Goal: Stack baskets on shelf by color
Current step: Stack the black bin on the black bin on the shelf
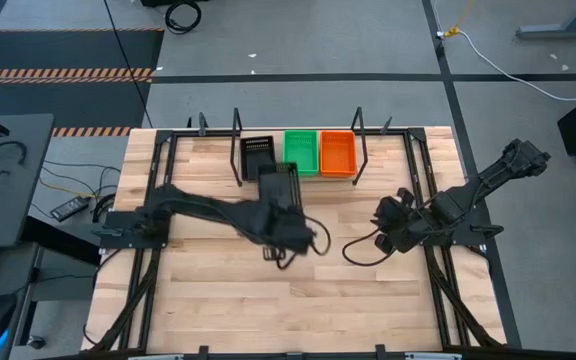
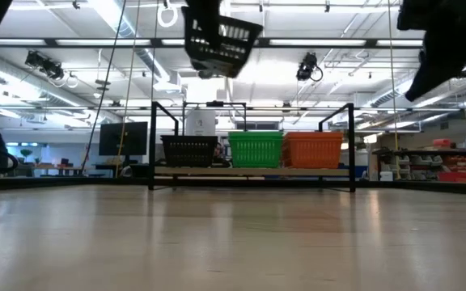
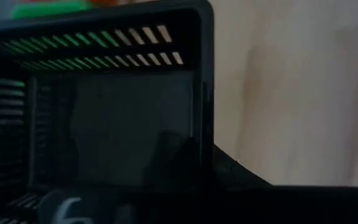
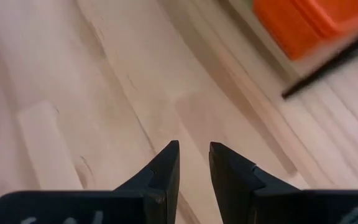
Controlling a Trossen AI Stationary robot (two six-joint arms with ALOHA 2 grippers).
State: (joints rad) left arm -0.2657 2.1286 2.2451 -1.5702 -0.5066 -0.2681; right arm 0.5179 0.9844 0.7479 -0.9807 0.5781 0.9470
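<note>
Held basket [image 1: 280,188]: black, long axis running front to back over the table, toward the shelf; in the low view [image 2: 221,40] it hangs tilted, high above the tabletop, clear of everything below.
Held basket vs tool: its near end sits at the left gripper [image 1: 286,232]; its far end reaches just past the shelf's front edge, near the black basket there.
Left gripper: clenched on the held basket; the left wrist view shows the basket's slotted wall [image 3: 92,43] and rim filling the frame right against the fingers.
Shelf [image 1: 368,180]: at the table's far edge, pale board between black rods.
Shelf, left slot: black stack [image 1: 258,152], the lowest of the three stacks in the low view [image 2: 188,150].
Shelf, middle slot: green stack [image 1: 301,152], touching the orange one beside it.
Shelf, right slot: orange stack [image 1: 338,154]; count per stack cannot be told.
Right gripper [image 1: 386,222]: waits over the table's right half, well apart from the shelf; fingers [image 4: 165,168] slightly parted, holding nothing, bare table [image 4: 73,93] below.
</note>
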